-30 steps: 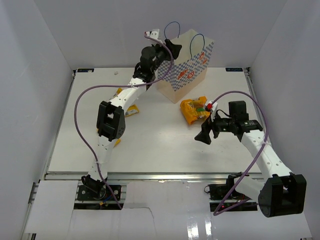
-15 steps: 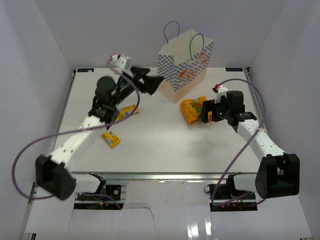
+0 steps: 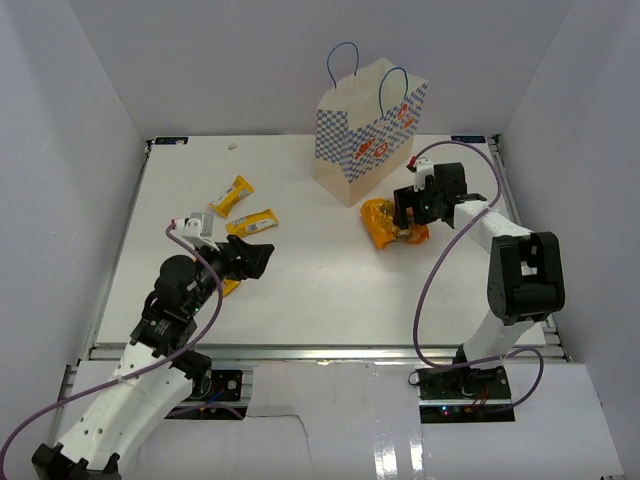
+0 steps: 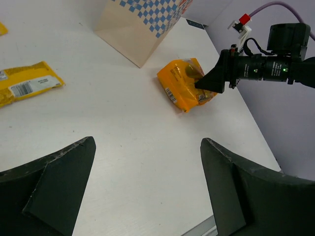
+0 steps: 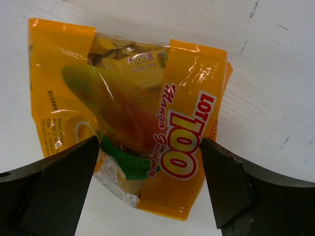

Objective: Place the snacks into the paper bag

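We find our right gripper point(image 5: 150, 152) spread wide astride the orange crinkly plastic snack packet point(image 3: 386, 222), clasping nothing, packet lying at six o'clock of the tan checker-print paper bag point(image 3: 366, 140), left gripper point(image 4: 147, 184) parted, empty.

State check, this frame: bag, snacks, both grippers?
paper bag: standing upright
orange packet: lying flat, outside the bag
yellow bars: lying flat, outside the bag
left gripper: open, empty
right gripper: open, one finger on each side of the orange packet, not closed on it
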You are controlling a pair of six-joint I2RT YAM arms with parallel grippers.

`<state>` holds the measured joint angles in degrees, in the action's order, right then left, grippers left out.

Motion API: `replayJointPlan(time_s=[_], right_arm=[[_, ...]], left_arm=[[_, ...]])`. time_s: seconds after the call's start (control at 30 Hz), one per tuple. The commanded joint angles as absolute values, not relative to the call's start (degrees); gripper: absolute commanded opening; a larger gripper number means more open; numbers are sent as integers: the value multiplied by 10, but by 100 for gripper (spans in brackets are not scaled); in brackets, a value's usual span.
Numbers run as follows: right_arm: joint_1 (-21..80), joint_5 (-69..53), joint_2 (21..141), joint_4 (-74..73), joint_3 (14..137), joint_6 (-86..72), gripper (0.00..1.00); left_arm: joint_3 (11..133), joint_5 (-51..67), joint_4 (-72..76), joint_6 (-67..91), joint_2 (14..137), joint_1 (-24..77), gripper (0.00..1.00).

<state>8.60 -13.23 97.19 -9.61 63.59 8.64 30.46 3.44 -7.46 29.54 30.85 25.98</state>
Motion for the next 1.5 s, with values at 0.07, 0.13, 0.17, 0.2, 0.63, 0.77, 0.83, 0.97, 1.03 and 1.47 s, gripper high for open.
replayJointPlan(time_s=[0.07, 0.13, 0.17, 0.2, 0.63, 0.77, 0.83, 0.97, 1.03, 1.47], right_arm=[[76, -155, 1004, -105, 662, 166, 90], [68, -195, 1015, -105, 654, 174, 90], [55, -220, 1019, -109, 652, 187, 90], [48, -273, 1026, -110, 647, 191, 92], [17, -283, 1076, -127, 650, 233, 59], [17, -296, 1071, -134, 646, 245, 38], [13, -318, 1059, -135, 644, 247, 27], [7, -394, 1003, -133, 635, 267, 15], [7, -466, 976, -134, 627, 282, 12], [-11, -566, 882, -170, 626, 353, 8]], left_arm=[[278, -21, -130, 361, 258, 258, 98], [279, -24, -132, 364, 257, 258, 98], [279, -24, -134, 364, 264, 258, 98], [283, -23, -134, 363, 268, 258, 98], [283, -12, -125, 358, 302, 258, 98], [277, -10, -113, 359, 303, 258, 98], [276, -10, -111, 357, 307, 258, 98], [274, -4, -101, 355, 313, 258, 98], [272, -4, -97, 354, 314, 258, 98], [252, 36, -47, 359, 326, 258, 98]])
